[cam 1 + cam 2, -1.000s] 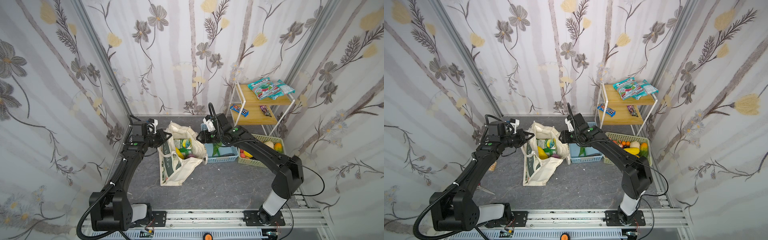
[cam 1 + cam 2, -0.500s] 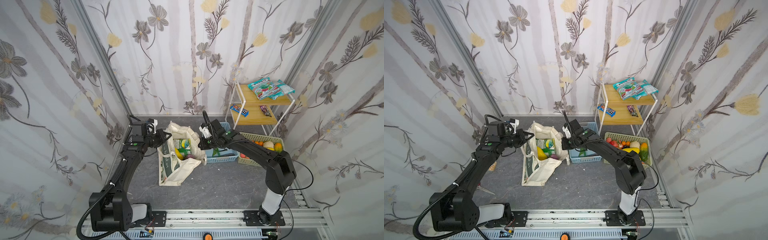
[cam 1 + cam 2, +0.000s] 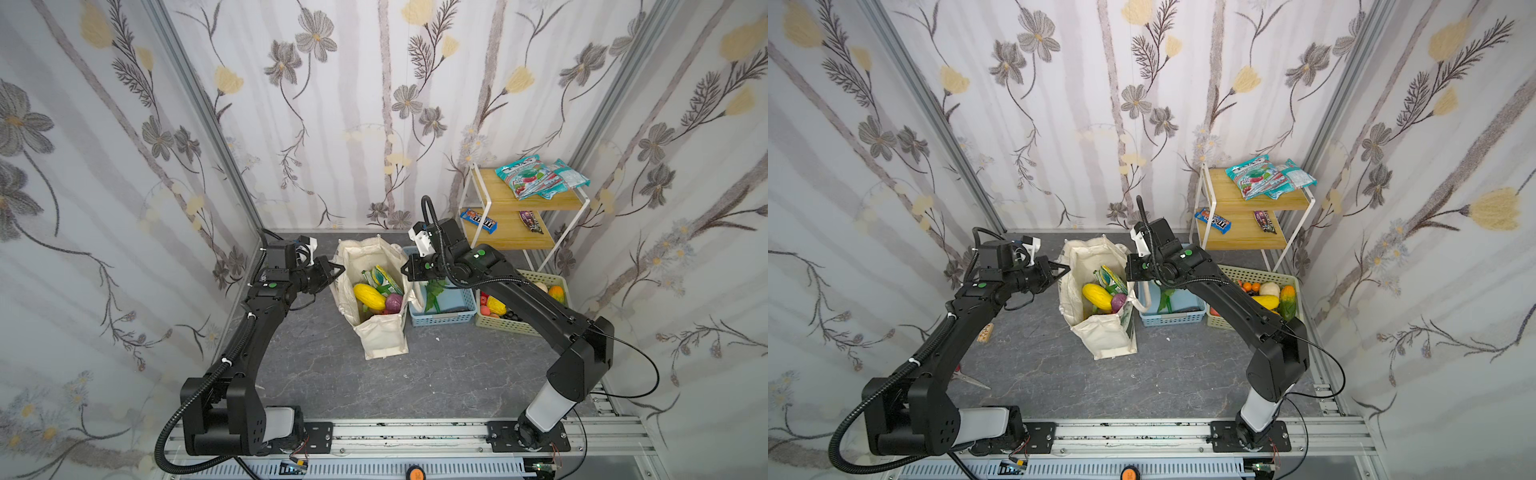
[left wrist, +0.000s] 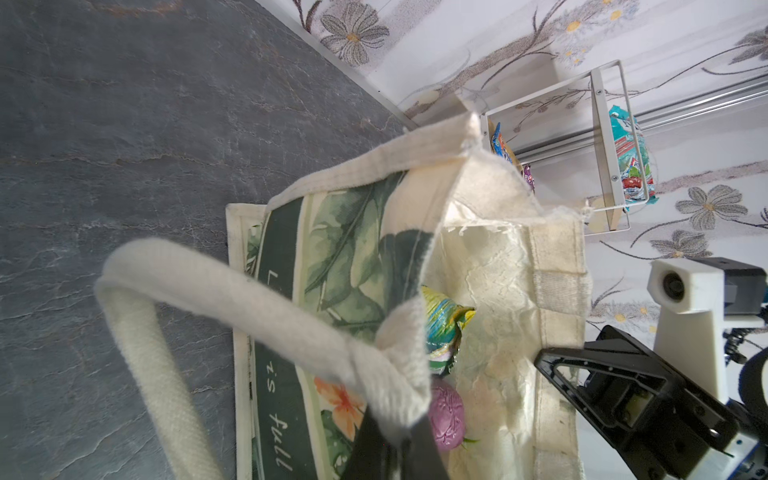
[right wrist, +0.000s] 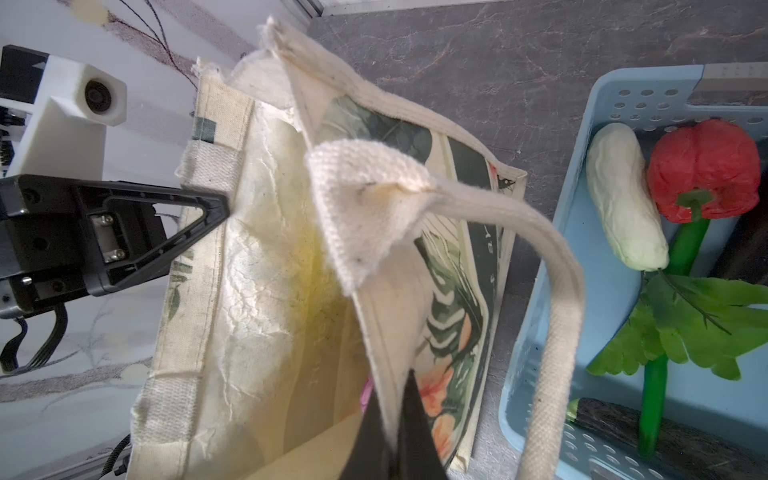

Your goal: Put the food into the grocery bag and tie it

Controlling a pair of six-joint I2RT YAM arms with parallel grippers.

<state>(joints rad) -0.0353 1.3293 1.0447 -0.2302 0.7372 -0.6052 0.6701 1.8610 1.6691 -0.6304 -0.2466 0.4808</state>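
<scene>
The grocery bag [image 3: 380,336] [image 3: 1105,337] stands open mid-floor in both top views. Inside it lie a yellow fruit [image 3: 369,296], a purple one [image 3: 393,302] and a green snack packet [image 3: 380,277]. My left gripper [image 3: 338,268] [image 4: 397,424] is shut on the bag's left rim where a cream handle [image 4: 216,282] joins. On the opposite rim my right gripper [image 3: 405,270] [image 5: 392,390] is shut, pinching the cloth beside the second handle [image 5: 557,291]. More food sits in the baskets: a red pepper [image 5: 706,174], a pale cucumber [image 5: 623,199] and green leaves [image 5: 698,328].
A light blue basket [image 3: 442,321] stands right against the bag, a pale yellow basket [image 3: 524,329] with several toy fruits further right. A white-framed wooden shelf [image 3: 528,203] with snack packets fills the back right corner. Scissors [image 3: 967,378] lie on the floor at the left.
My right gripper has shut on the bag's right rim. The left gripper has kept its hold.
</scene>
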